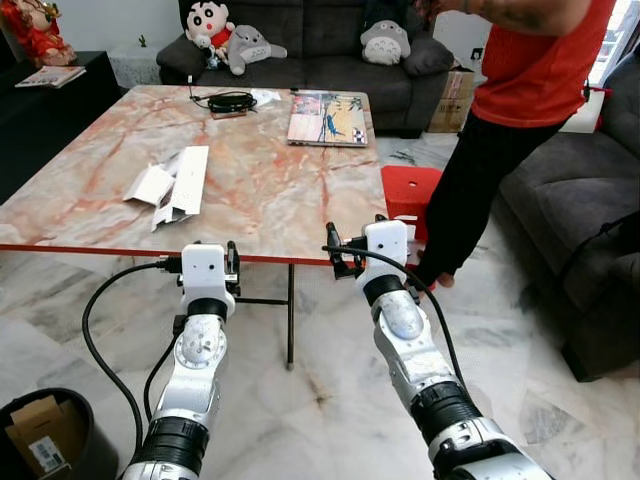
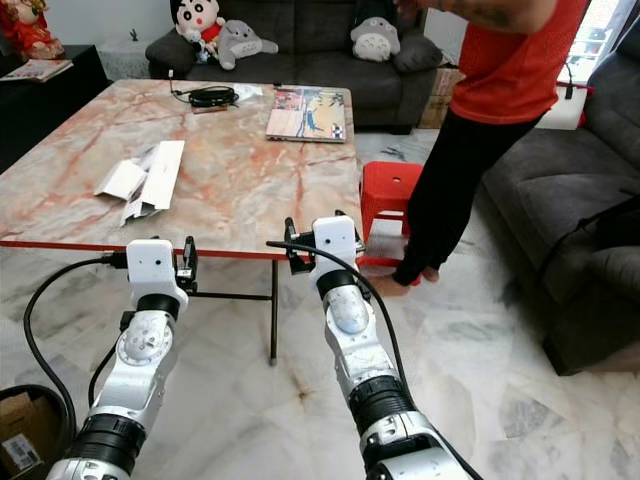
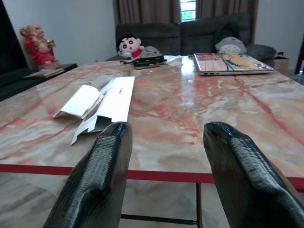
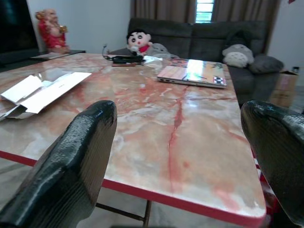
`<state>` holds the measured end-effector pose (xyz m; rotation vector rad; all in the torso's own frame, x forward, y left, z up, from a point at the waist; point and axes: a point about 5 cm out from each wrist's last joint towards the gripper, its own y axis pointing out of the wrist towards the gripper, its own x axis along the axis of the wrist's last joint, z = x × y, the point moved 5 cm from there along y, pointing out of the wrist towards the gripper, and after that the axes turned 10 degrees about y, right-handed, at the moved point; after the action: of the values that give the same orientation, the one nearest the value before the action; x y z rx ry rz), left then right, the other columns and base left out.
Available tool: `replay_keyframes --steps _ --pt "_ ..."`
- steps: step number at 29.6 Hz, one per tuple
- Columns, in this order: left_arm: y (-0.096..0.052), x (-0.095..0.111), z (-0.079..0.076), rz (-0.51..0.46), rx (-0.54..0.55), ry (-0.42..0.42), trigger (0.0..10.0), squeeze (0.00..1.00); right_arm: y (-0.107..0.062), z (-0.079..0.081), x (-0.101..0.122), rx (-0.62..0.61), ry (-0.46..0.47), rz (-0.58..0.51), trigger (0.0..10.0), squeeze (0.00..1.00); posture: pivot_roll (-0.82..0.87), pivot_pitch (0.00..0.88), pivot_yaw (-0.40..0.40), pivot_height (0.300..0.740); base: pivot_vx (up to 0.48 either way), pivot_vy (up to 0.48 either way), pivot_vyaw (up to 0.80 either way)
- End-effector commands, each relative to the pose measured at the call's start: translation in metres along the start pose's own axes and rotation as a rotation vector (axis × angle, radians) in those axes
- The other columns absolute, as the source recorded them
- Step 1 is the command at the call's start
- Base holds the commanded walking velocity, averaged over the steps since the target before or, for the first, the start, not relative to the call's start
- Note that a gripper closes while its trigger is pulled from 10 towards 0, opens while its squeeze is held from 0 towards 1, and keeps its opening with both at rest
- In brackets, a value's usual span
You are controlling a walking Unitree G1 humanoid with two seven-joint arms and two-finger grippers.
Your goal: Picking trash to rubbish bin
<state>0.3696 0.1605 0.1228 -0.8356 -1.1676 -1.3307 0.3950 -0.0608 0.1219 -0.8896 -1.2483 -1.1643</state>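
- Left claw [image 3: 164,156] and right claw [image 4: 180,156]: both spread apart, empty, at bench [image 1: 270,190] front edge.
- Flattened white carton [image 1: 172,183] lies on bench, well ahead of left claw.
- Bin [image 1: 40,435] on floor, lower left.

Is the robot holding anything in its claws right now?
No, nothing is held. The left gripper and right gripper are both open at the near edge of the table, and the flattened white box lies untouched on it.

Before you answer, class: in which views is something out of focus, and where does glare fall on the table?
Left wrist view: the near black fingers are soft, the flattened white box sharper. Right wrist view: the fingers are fairly sharp; window light glares on the marble table and laptop. Eye views: evenly lit, sharp.
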Motion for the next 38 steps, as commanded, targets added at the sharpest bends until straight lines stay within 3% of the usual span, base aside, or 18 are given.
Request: replay_keyframes --steps 1,29,38 --pt "0.0025 0.0061 -0.0007 -0.014 0.000 -0.012 10.0 0.00 0.0003 -0.0006 0.0043 -0.001 0.008 -0.015 10.0 0.00 -0.02 0.000 0.000 0.740 0.000 0.356 0.00" --pt "0.0033 0.0092 -0.0047 -0.021 -0.017 -0.008 10.0 0.00 -0.0018 0.0019 0.0039 0.004 0.025 -0.022 10.0 0.00 -0.02 0.000 0.008 0.740 0.000 0.355 0.00" --pt "0.0033 0.0126 -0.0077 -0.032 -0.014 0.008 10.0 0.00 -0.0011 0.0022 0.0044 0.007 0.024 -0.020 10.0 0.00 -0.02 0.000 0.008 0.740 0.000 0.000 0.00"
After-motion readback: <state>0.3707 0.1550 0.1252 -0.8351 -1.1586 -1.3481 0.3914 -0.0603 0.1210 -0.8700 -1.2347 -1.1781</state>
